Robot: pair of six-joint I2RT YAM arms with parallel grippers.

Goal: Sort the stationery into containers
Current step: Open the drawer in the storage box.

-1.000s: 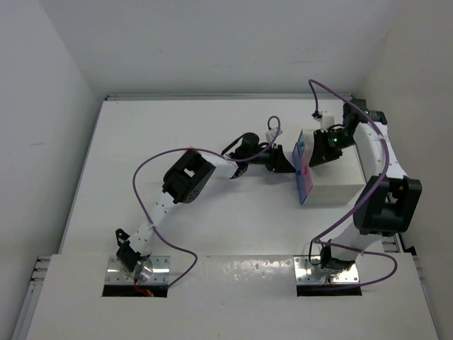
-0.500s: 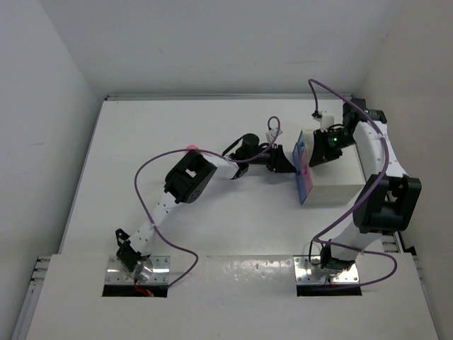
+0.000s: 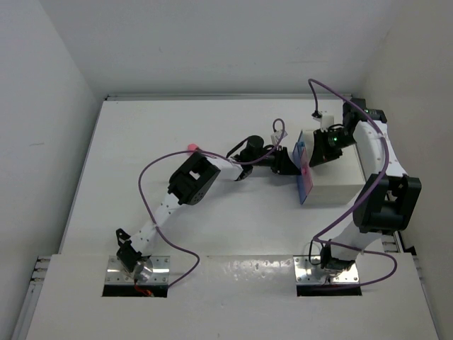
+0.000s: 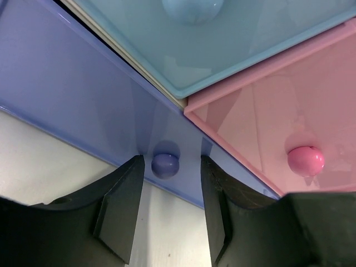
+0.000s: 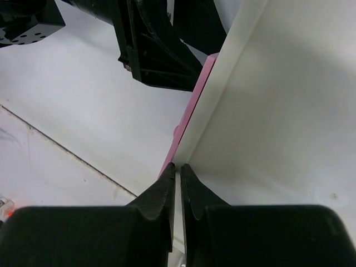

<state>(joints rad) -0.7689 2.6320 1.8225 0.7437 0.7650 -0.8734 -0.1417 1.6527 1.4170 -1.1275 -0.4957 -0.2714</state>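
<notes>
Where the white cabinet (image 3: 338, 190) stands on the right side of the table (image 3: 141, 142), its drawer fronts face left, and the left gripper (image 4: 169, 162) sits close up against them. Its jaws stand partly open on either side of the small knob (image 4: 165, 165) of the blue drawer (image 4: 67, 83), each finger a little clear of it. Just right of that in the wrist view is the pink drawer (image 4: 311, 100) with its pink knob (image 4: 305, 160), and above both is a pale blue drawer (image 4: 222, 50). The right gripper (image 5: 177, 167) rests on the cabinet's top at its left edge, fingers pressed nearly together with nothing between them. One small pink piece (image 3: 191, 147) lies on the table just beyond the left arm's elbow.
</notes>
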